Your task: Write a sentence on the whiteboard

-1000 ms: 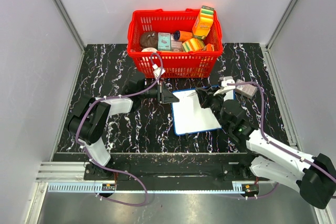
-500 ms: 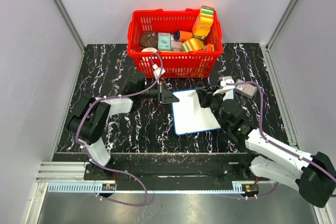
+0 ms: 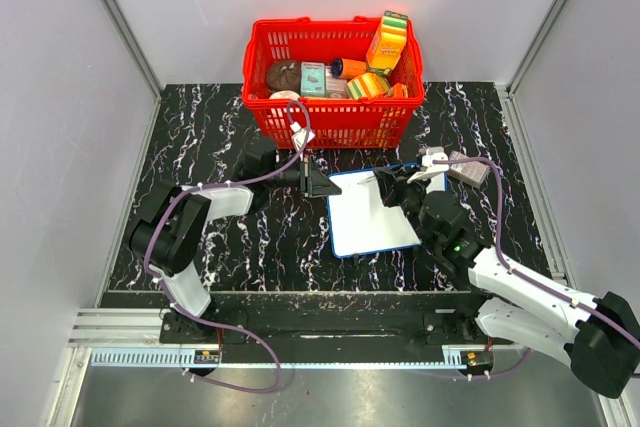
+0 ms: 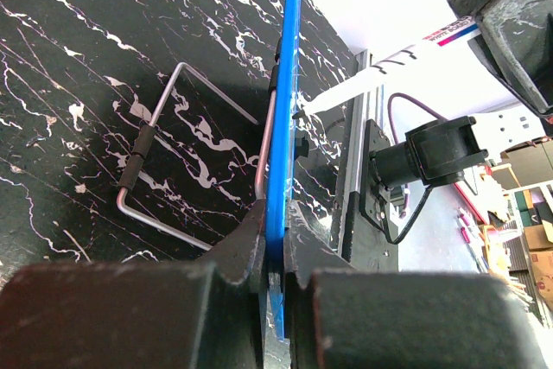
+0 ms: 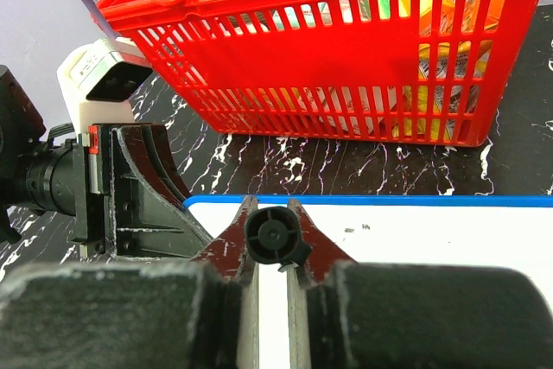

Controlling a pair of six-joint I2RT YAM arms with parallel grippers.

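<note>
The whiteboard, white with a blue rim, lies in front of the red basket. My left gripper is shut on its left edge; in the left wrist view the blue rim runs edge-on between my jaws. My right gripper is shut on a white marker with a black end cap and holds it over the board's upper left part. The board looks almost blank. Only a few tiny dark marks show, and no readable sentence.
The red basket, holding several grocery items, stands just behind the board and also shows in the right wrist view. A wire stand sits under the board. Grey walls enclose the black marble table.
My right gripper has stayed still with the marker. The left arm and the board have not moved.
</note>
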